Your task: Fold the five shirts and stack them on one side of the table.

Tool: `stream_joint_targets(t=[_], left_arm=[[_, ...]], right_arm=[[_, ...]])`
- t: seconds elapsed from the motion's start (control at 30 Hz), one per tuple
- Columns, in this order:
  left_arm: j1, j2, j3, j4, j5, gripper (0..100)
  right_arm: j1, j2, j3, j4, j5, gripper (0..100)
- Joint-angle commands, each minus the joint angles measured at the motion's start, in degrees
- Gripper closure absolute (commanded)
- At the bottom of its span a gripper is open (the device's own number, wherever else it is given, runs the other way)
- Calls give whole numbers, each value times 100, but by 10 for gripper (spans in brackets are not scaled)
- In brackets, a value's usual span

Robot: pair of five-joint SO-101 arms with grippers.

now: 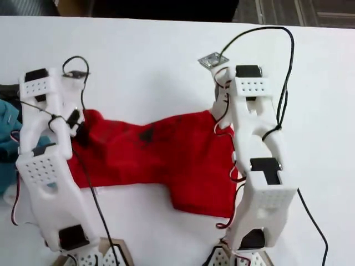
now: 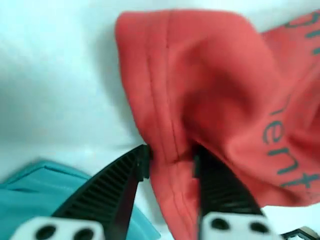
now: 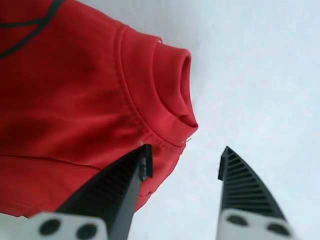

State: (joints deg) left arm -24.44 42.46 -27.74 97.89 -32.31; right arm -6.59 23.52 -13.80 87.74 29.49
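Pinching red shirt (image 2: pixel 210 75), left tool (image 2: pixel 171 156).

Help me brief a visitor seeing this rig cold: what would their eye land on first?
A crumpled red fabric shirt lies spread across the white table between the two white arms. The left claw is shut on a fold of it, while the right claw stands open at its ribbed collar. A bunched teal cloth sits beside the left arm.

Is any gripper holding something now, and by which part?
The left gripper pinches the red shirt at a stitched hem edge. The right gripper is open beside the collar, holding nothing.
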Motion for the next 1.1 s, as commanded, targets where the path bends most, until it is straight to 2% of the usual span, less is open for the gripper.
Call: stream_joint_targets(t=[0.0,0.13,0.3,0.57,0.83,1.07], left_arm=[[167,-53,-31,-53,-18,985],[352,-123,-84,-18,-18,976],[422,-123,-971,422,308,974],[413,-123,-1385,431,360,974],[422,-114,-2246,431,914,974],[422,97,-2009,404,967,971]], right_arm=[[-22,-22,-185,-4,-35,779],[-40,-22,-185,-13,-35,779],[-13,-22,-185,-13,-35,779],[-4,-22,-185,-4,-35,779],[-4,-22,-185,-13,-35,779],[-4,-22,-185,-4,-35,779]])
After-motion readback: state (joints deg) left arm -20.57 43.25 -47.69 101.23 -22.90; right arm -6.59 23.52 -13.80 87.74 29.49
